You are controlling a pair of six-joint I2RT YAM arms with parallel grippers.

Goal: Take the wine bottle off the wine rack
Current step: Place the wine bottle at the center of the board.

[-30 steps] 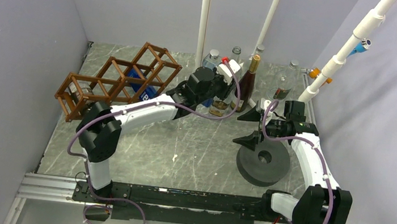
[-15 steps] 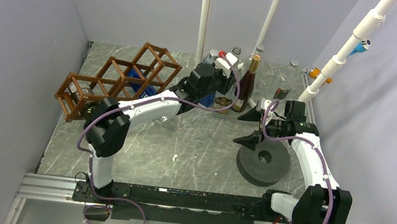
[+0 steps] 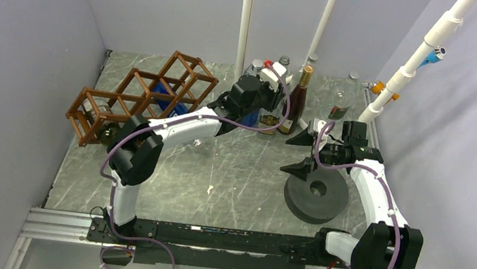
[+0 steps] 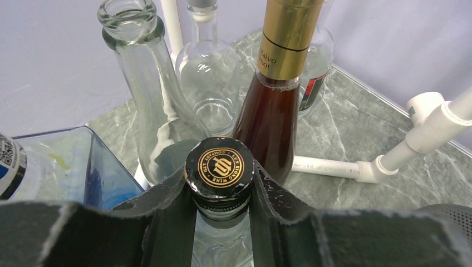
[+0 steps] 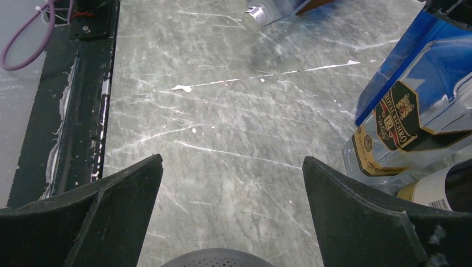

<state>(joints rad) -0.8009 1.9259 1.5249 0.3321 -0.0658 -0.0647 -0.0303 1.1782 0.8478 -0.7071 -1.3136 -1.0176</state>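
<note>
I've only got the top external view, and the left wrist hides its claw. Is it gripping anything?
Observer: Yes. The left claw is shut on a bottle's black cap with a gold emblem.
Operator: What's right behind that cap?
Observer: A clear bottle with an open neck, and beside it an amber bottle with gold foil.
Operator: And the right claw?
Observer: The right claw is open; only the marble tabletop shows between its fingers.
</note>
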